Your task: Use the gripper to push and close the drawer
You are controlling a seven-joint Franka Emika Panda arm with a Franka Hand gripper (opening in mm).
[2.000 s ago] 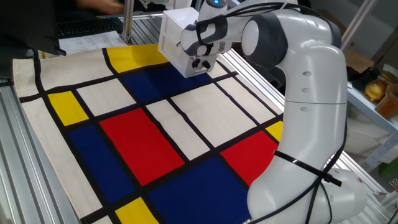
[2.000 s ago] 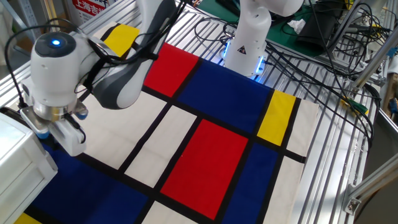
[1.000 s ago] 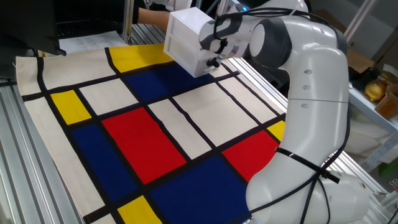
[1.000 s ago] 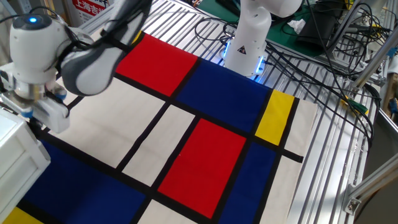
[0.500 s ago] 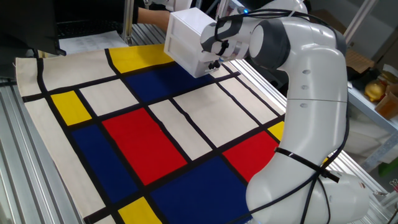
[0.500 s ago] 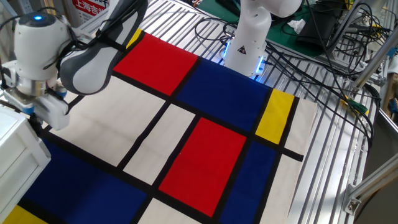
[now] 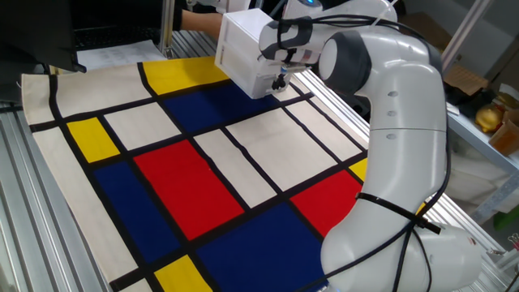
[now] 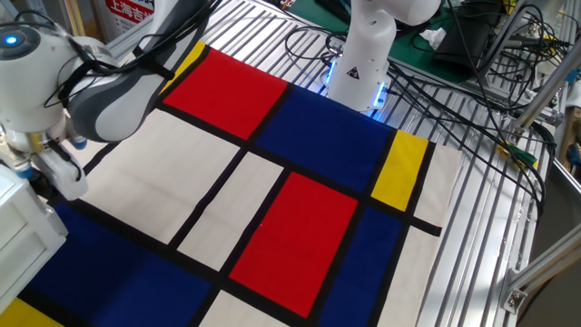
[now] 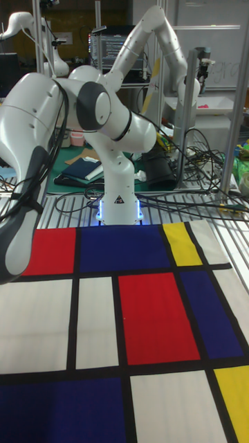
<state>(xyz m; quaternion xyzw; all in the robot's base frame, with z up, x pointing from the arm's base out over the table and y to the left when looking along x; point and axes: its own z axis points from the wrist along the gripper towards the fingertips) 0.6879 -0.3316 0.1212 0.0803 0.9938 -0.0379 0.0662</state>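
The small white cabinet (image 7: 242, 45) stands at the far edge of the coloured cloth, on the blue and yellow patches. Its drawer (image 7: 263, 79) faces the arm and looks flush with the box; no tan inside shows. My gripper (image 7: 280, 79) presses its short dark fingers against that face, and they look shut with nothing between them. In the other fixed view the gripper (image 8: 53, 180) sits at the left edge, touching the cabinet (image 8: 20, 232), which is cut off by the frame. The tall fixed view shows only the arm, not the gripper or cabinet.
A person's hand (image 7: 197, 19) rests behind the cabinet at the table's far edge. The patchwork cloth (image 7: 186, 178) covers the table. The second robot's base (image 8: 360, 62) and cables (image 8: 472, 82) stand beyond the cloth. Metal frame rails (image 7: 20, 203) border it.
The gripper and cabinet have shifted along the far edge of the cloth over the last two seconds. A hand has come in behind the cabinet. Since half a second ago the gripper moved a little further the same way.
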